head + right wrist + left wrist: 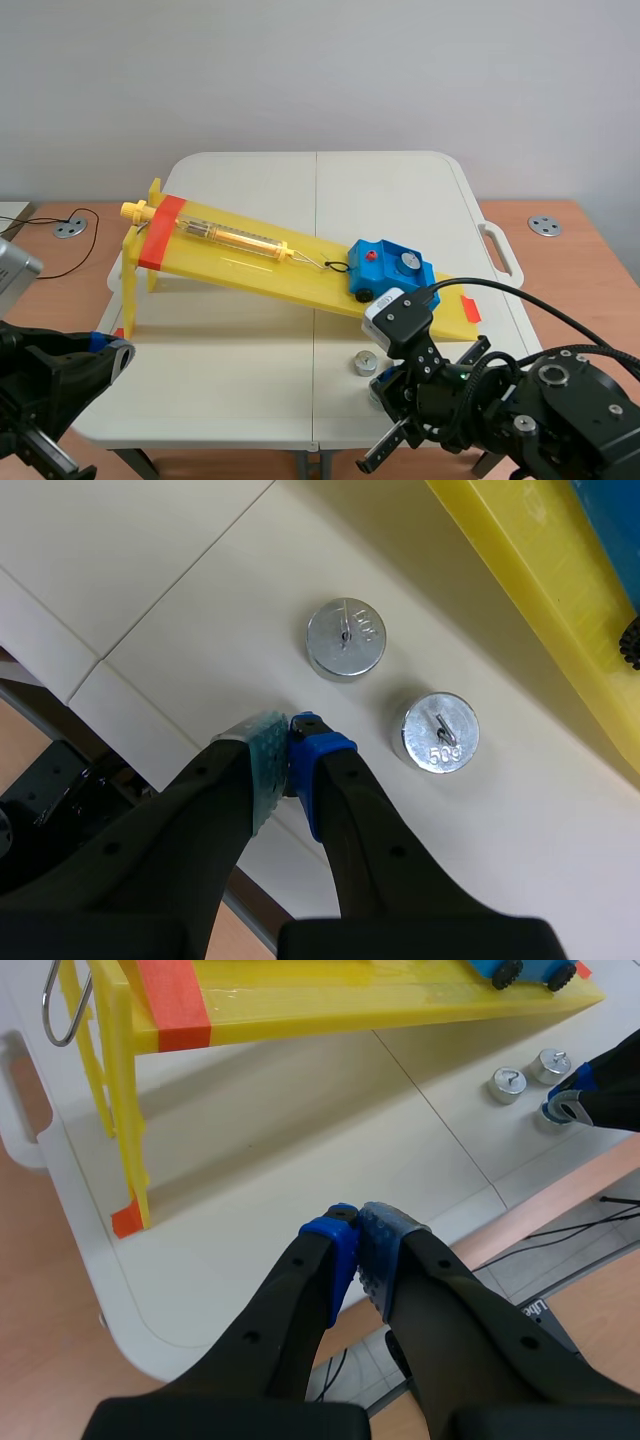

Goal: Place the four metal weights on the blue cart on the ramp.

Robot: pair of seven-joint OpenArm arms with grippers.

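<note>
Here we see the desk (250,350) bearing the ramp (240,262), with the cart (385,268) at its low end carrying one weight (407,262). Two weights (345,638) lie on the desk beside the ramp. Our right jaws pinch a fourth weight (562,1112) at the desk's near edge; our left jaws are closed on nothing.

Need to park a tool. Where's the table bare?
Bare: the far table behind the ramp, and the near strip between ramp and left gripper. Crowded: around the right gripper, shut on a weight, two more weights beside it.
</note>
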